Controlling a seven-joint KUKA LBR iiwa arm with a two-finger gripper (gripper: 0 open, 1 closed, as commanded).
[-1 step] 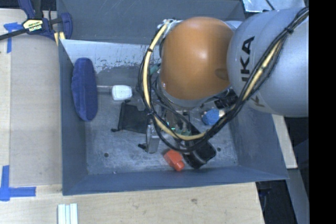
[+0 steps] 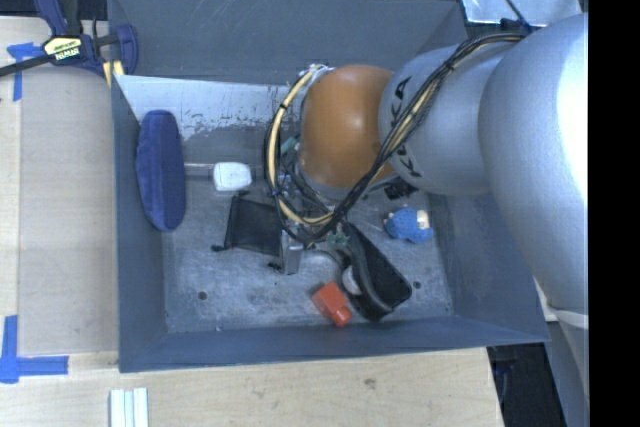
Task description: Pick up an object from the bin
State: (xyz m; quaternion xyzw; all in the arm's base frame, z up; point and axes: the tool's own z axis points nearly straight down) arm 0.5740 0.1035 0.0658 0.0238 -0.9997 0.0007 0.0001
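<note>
My gripper [image 2: 290,260] reaches down under the orange cover to the middle of the bin floor, its metal tip just right of a flat black piece [image 2: 252,225]. A red block [image 2: 331,304] lies below and to the right of the tip, near the front wall. Beside the block sits a black curved thing [image 2: 378,281] with a white spot at its left end. A small white rounded object [image 2: 232,177] rests behind the black piece.
A dark blue oval pad [image 2: 161,169] leans against the bin's left wall. A blue lumpy toy [image 2: 408,225] lies at the right, close under the arm. The arm and its cables cover the bin's back right part.
</note>
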